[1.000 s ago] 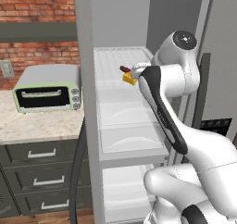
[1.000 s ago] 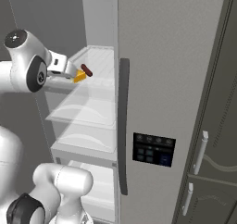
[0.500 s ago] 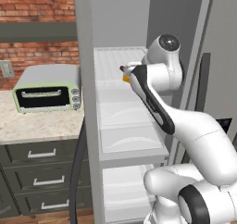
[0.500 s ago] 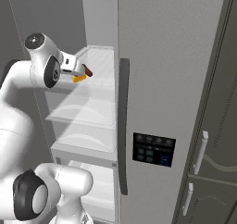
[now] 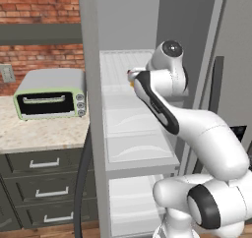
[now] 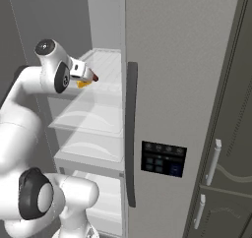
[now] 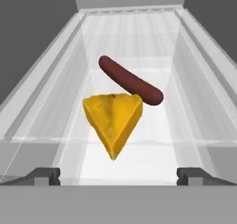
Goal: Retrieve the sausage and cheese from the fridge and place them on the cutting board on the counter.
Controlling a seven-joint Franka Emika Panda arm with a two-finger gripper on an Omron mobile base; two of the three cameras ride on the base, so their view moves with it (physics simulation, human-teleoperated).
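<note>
- Hand [image 7: 118, 174] wide open, holding nothing, two dark tips far apart at the bottom of the hand view.
- Reached into the open fridge [image 5: 152, 20], up at the top shelf [image 7: 194, 70].
- Just past the tips: yellow cheese [image 7: 113, 119], a wedge with its point toward the hand.
- Right behind it, farther in: dark red-brown sausage [image 7: 130, 80], lying slanted, touching or nearly touching the cheese.
- Both resting on the see-through white shelf, near its middle.
- From the right base view, cheese [image 6: 82, 84] and sausage [image 6: 94, 77] peeking out by the hand.
- Left of the fridge: bench [image 5: 44, 131] with a green toaster oven [image 5: 49, 94] on it, drawers [image 5: 44, 163] below.
</note>
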